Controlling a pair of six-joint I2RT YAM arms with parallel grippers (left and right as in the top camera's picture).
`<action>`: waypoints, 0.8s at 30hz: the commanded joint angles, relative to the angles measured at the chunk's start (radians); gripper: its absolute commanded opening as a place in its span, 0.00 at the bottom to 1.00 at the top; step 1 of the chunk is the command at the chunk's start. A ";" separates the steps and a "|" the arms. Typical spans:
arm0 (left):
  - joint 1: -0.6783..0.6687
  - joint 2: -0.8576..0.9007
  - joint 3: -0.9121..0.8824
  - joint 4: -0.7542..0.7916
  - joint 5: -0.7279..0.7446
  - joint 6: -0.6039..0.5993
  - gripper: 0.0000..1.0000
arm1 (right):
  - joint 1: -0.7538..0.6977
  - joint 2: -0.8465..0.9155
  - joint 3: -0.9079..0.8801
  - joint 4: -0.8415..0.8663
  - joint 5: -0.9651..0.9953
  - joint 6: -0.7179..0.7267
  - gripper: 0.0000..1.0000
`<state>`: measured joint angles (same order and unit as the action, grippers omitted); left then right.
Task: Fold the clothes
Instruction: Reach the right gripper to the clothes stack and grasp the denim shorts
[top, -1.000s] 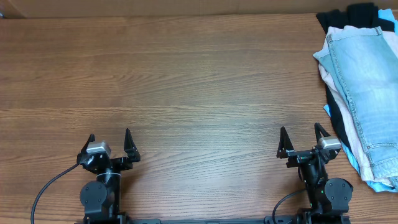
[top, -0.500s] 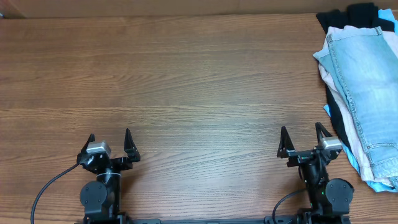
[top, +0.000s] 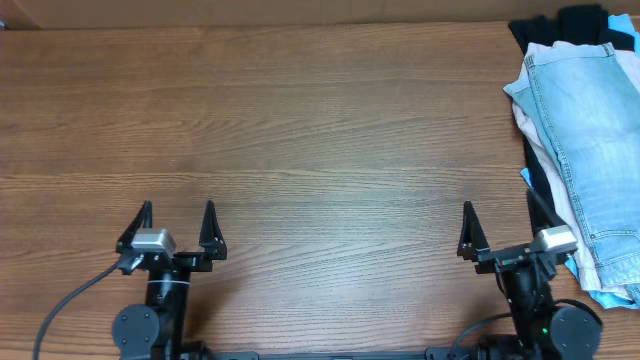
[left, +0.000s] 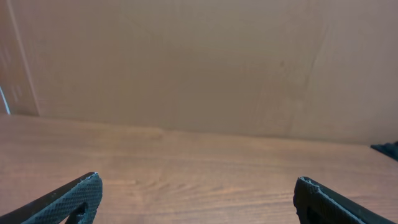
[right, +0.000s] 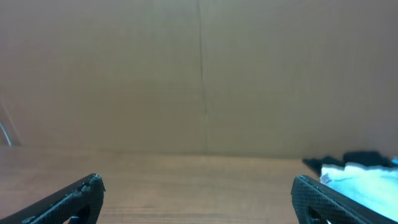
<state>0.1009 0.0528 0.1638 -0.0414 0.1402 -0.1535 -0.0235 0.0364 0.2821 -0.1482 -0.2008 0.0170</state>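
Note:
The faded light-blue denim shorts (top: 590, 150) lie on top of a pile of clothes at the table's right edge, running from the far right corner toward the front. They also show as a pale patch at the right of the right wrist view (right: 364, 180). My left gripper (top: 172, 222) is open and empty near the front edge at the left. My right gripper (top: 500, 222) is open and empty near the front edge, just left of the pile's near end. Both sets of fingertips frame bare wood in the wrist views (left: 198, 193) (right: 198, 194).
Under the shorts lie a beige garment (top: 533, 120), a black garment (top: 570, 25) and a sky-blue garment (top: 568, 262). The wooden table (top: 300, 130) spreads left of the pile. A cardboard wall (left: 199, 62) stands along the far edge.
Both arms have shifted: the left gripper up, the right gripper up and to the right toward the pile. Their fingers are still wide apart. The clothes have not moved.

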 joint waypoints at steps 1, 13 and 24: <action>0.012 0.108 0.118 -0.011 0.020 0.019 1.00 | 0.006 0.078 0.134 -0.057 -0.002 -0.022 1.00; 0.012 0.813 0.718 -0.470 0.064 0.099 1.00 | 0.006 0.668 0.630 -0.494 0.001 -0.021 1.00; 0.012 1.337 0.885 -0.581 0.114 0.093 1.00 | 0.006 1.215 0.760 -0.615 -0.208 0.012 1.00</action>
<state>0.1074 1.3083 1.0241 -0.6411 0.1997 -0.0750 -0.0235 1.1606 1.0115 -0.7612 -0.2897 0.0113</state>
